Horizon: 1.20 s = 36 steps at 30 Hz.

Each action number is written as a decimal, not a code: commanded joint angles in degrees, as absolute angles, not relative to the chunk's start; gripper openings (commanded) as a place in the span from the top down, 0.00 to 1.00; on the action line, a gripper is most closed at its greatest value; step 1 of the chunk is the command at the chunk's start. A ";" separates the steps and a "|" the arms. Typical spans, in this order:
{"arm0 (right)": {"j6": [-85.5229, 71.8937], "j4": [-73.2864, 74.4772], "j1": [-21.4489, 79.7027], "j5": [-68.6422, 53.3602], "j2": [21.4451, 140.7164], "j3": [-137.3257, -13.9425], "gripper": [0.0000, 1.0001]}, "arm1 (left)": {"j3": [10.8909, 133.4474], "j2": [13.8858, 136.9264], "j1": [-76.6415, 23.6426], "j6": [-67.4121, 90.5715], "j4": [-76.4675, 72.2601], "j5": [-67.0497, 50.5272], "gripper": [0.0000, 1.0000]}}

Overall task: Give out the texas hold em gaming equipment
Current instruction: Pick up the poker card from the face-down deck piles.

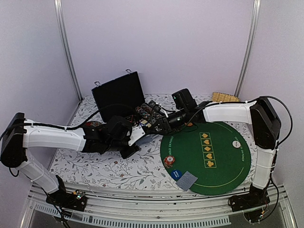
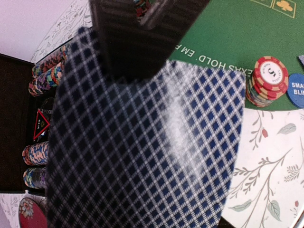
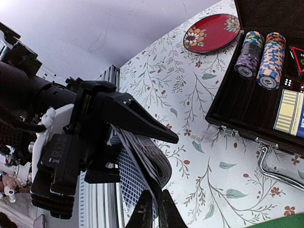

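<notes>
My left gripper [image 1: 129,140] is shut on a deck of playing cards [image 3: 156,164], whose checked blue-and-white back [image 2: 142,152] fills the left wrist view. The left gripper's upper finger [image 3: 137,121] lies over the deck. My right gripper [image 3: 155,209] meets it from the right, shut on the edge of the outermost card; one of its fingers [image 2: 135,42] shows dark over the card back. On the green mat [image 1: 223,156] stand a stack of striped poker chips [image 1: 168,161] [image 2: 268,80], a blue button disc [image 1: 176,174] [image 2: 298,90] and a face-down card [image 1: 186,180].
The black hinged case [image 1: 118,95] stands open behind the grippers, with rows of chips [image 3: 270,59] [image 2: 47,71] inside it. A round red dish [image 3: 211,32] lies on the floral cloth beside the case. A white disc [image 1: 235,142] sits on the mat's right side.
</notes>
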<state>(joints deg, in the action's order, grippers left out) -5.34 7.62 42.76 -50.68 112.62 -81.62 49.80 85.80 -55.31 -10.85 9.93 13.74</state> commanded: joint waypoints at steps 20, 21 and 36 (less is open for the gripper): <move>-0.63 14.92 40.43 -46.83 103.82 -79.30 0.98 | 50.36 85.59 -55.01 -10.72 9.07 13.01 0.51; -0.62 14.71 40.43 -47.18 104.09 -79.50 0.98 | 50.36 85.61 -54.99 -10.69 9.03 12.95 0.51; 2.22 22.38 36.20 -45.91 97.26 -79.60 0.98 | 50.14 85.34 -54.93 -10.50 8.65 12.79 0.51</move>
